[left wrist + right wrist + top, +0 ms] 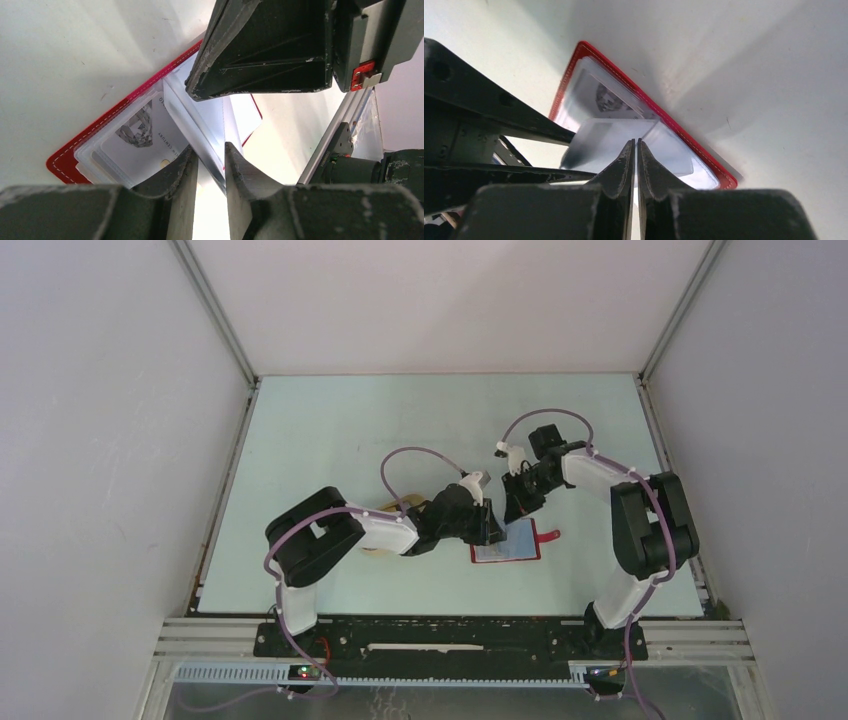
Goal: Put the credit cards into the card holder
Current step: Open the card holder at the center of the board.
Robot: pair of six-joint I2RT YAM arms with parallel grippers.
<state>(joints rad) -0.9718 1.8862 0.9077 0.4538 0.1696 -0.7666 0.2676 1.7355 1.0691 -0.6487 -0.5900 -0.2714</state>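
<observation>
The red card holder (508, 552) lies open on the table, its red rim (100, 127) (664, 112) framing clear pockets. One silvery credit card (140, 135) (606, 100) with a diamond print sits inside a pocket. A clear plastic pocket page (192, 125) (599, 140) stands tilted above the pockets. My left gripper (492, 532) (210, 150) is partly open around its edge, the page slanting across the gap without being gripped. My right gripper (520, 508) (635, 141) is at the page's far end, its jaws almost touching with the page's edge running between them.
The holder's red snap tab (550, 535) sticks out to the right. A beige tray (378, 549) lies partly hidden under my left arm. The two grippers are close together over the holder. White walls enclose the table on three sides.
</observation>
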